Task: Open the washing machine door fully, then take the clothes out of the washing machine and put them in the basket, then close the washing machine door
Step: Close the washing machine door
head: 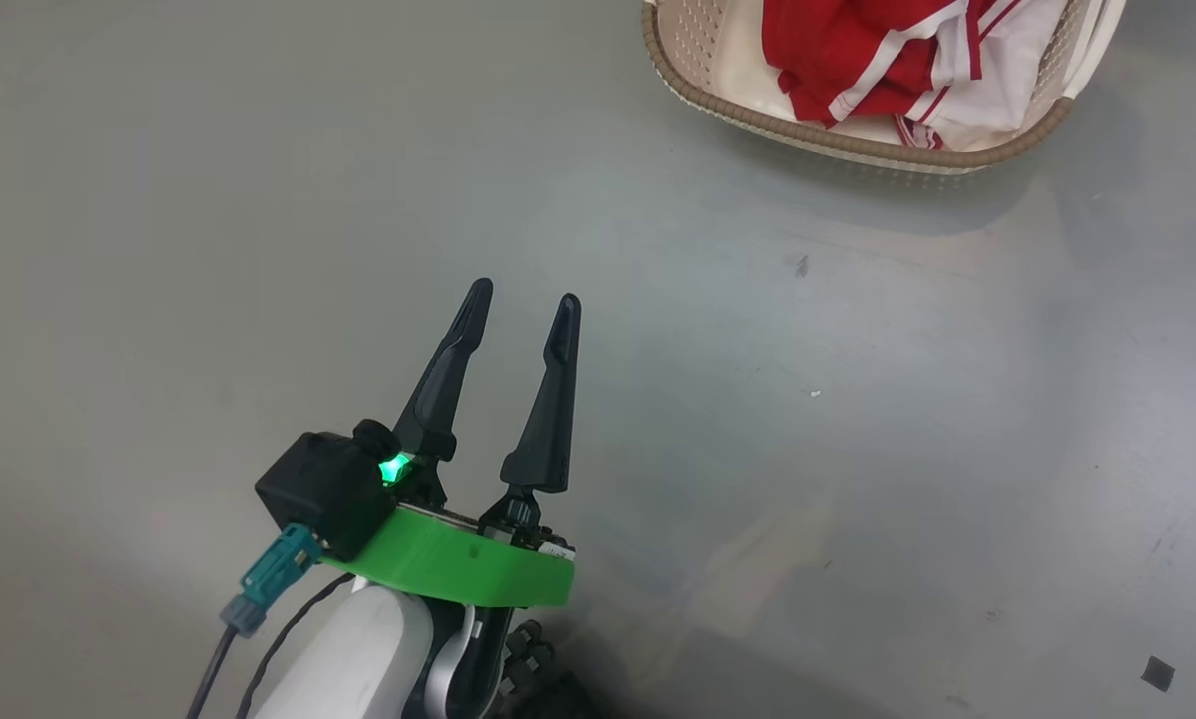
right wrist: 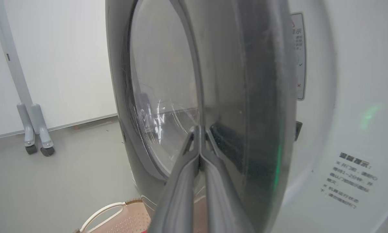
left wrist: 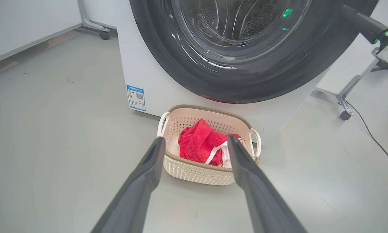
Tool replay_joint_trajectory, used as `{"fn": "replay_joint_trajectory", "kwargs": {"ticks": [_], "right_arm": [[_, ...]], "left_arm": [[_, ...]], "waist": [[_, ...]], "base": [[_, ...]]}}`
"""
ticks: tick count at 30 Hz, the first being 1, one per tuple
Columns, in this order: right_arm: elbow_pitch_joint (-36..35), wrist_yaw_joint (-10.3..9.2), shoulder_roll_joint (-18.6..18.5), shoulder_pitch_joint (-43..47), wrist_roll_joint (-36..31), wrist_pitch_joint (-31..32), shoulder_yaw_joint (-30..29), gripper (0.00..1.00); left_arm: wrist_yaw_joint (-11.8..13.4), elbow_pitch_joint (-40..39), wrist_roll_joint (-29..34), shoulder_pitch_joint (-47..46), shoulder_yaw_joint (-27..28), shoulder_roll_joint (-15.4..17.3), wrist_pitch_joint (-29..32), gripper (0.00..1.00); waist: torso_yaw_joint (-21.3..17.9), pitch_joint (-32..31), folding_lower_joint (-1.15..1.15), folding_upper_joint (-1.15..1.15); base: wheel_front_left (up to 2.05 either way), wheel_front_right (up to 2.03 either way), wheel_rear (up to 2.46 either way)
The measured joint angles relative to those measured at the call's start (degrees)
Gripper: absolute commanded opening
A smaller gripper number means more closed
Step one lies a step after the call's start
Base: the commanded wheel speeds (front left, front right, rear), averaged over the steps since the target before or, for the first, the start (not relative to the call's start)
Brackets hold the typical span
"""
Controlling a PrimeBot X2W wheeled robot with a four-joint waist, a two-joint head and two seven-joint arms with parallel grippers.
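Basket far half beyond the top edge, door upper part likewise, printed notice illegibly blurred.

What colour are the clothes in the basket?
The clothes are bright red with white trim; the head view shows it best.

Bright, even indoor light falls on the grey floor, where the basket casts a soft shadow. White streaks and green glints shine on the door glass. Up close, the door rim looks blurred and curved.
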Motion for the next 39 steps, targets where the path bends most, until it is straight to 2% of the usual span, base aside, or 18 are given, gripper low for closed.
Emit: {"fn": "replay_joint_trajectory", "kwargs": {"ticks": [11, 25, 31, 39], "right_arm": [[3.7, 0.00, -2.1, -7.8, -1.7, 2.2, 0.5, 0.00], [8.0, 0.01, -3.6, -14.3, -2.7, 3.8, 2.8, 0.00], [9.0, 0.01, -3.9, -16.9, -3.0, 4.8, 5.0, 0.00], [11.2, 0.68, -3.0, -18.8, -2.9, 4.7, 4.9, 0.00]], "left_arm": [[0.7, -2.0, -1.8, -0.5, -0.5, -0.2, 0.0, 1.00], [1.2, -2.6, -1.8, -0.6, -0.5, -0.3, 0.0, 1.00], [1.4, -3.3, -1.8, -0.7, -0.9, -0.3, 0.0, 1.00], [1.4, -3.4, -1.8, -0.7, -1.4, -0.3, 0.0, 1.00]], "waist": [[2.2, 2.6, 0.00, 0.00], [2.7, 3.7, 0.00, 0.00], [2.6, 4.1, 0.00, 0.00], [2.7, 4.6, 0.00, 0.00]], "base": [[0.00, 0.00, 0.00], [0.00, 0.00, 0.00], [0.00, 0.00, 0.00], [0.00, 0.00, 0.00]]}}
